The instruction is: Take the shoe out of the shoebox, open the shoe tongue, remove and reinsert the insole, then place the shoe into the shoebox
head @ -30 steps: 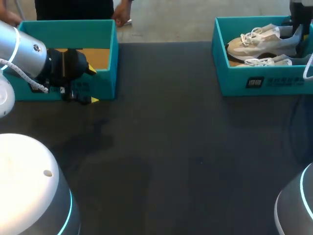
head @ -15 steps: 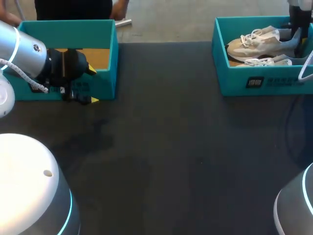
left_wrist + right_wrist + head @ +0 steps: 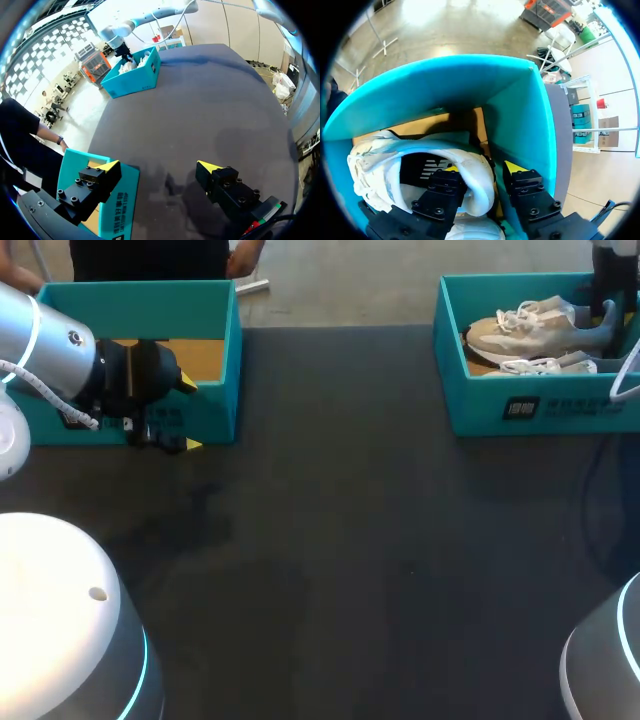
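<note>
The shoe (image 3: 525, 330) lies lengthwise in the shoebox (image 3: 480, 405) at the counter's (image 3: 350, 540) far right corner. Its toe points toward the counter's middle and its heel toward the right arm (image 3: 612, 260). The right jaws straddle the heel. In the right wrist view one finger (image 3: 442, 192) sits inside the shoe's opening and the other outside it, just beside the box wall, with the white heel collar loose between them. A second shoe (image 3: 540, 365) lies in the same box, nearer the front wall and close against the first.

Well apart, at the far left, stands a second box (image 3: 150, 305), teal with a brown floor. The left arm (image 3: 50, 350) is at its front. The left jaws are spread wide and grip nothing. They straddle the box's front wall near its corner, one yellow-tipped finger (image 3: 95, 182) over the box side and the other over the bare counter just outside it.
</note>
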